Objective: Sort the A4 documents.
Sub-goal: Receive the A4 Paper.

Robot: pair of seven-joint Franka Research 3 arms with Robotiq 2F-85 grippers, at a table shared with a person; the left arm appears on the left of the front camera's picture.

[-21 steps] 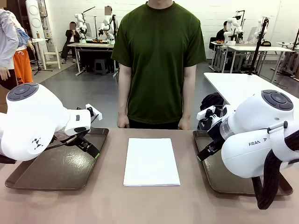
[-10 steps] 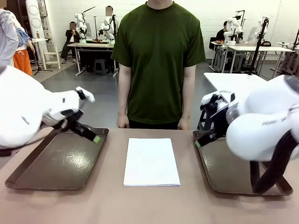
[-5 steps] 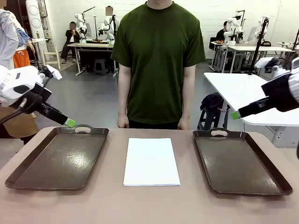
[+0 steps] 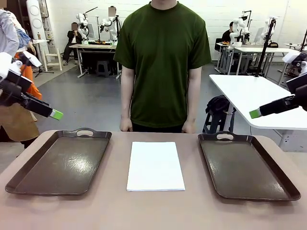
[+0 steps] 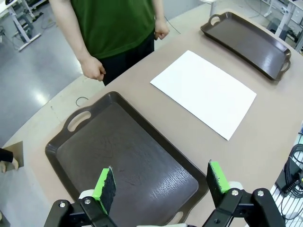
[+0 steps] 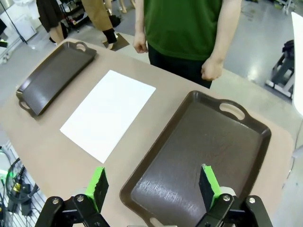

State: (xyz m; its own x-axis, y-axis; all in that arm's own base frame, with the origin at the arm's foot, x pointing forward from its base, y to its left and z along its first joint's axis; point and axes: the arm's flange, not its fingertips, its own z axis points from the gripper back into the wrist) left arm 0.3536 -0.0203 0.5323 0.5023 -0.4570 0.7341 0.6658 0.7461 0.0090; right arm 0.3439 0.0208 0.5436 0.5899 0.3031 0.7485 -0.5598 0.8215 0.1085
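The A4 documents point(image 4: 155, 166) look thin, limp and slippery; best peeled up at a near corner. Both the left end effector point(image 5: 161, 178) and right end effector point(image 6: 152, 182) gape empty.

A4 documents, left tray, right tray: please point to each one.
A4 documents point(image 4: 155, 166), front view, middle of the top sheet.
left tray point(image 4: 57, 165), front view, its bare floor.
right tray point(image 4: 247, 165), front view, its bare floor.

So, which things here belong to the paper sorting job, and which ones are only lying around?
Belonging to the job:
- A4 documents, in the middle
- left tray and right tray, both empty, probably the sorting places

Only lying about:
- dark bag behind the brown table
- white side table beside it
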